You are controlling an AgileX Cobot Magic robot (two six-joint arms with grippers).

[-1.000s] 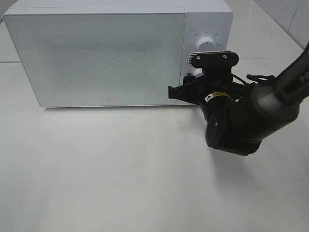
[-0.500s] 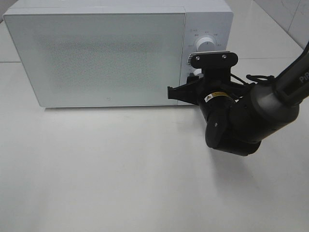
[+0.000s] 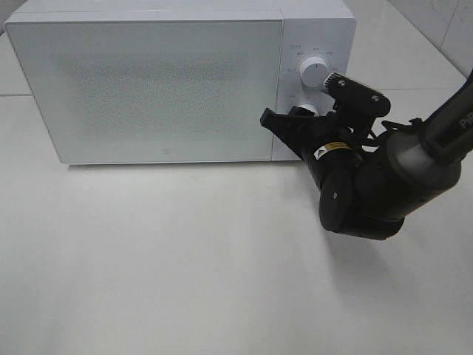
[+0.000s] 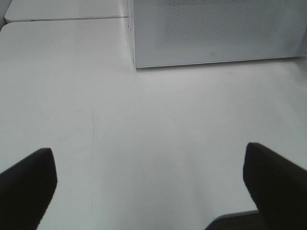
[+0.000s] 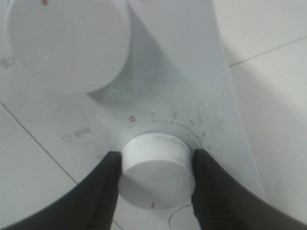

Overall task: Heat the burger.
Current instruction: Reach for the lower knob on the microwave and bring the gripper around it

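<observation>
The burger is out of view. The white microwave (image 3: 148, 81) stands at the back of the table with its door closed. My right gripper (image 3: 301, 117) is at the control panel, shut on the lower timer knob (image 5: 156, 167), and its black fingers (image 5: 103, 191) press both sides of that knob. In the exterior view the right wrist is rolled to one side. My left gripper (image 4: 151, 184) hangs open over bare table in front of the microwave (image 4: 216, 33), with nothing between its fingertips (image 4: 26, 182).
A second, larger knob (image 3: 315, 72) sits above the held one on the panel (image 5: 67, 43). The white table (image 3: 185, 259) spreads in front of the microwave. The right arm's bulky black body (image 3: 377, 192) hangs over the table at the right.
The right gripper has closed on the lower knob, and the wrist has rolled clockwise, its camera mount now tilted. The left gripper has stayed still.
</observation>
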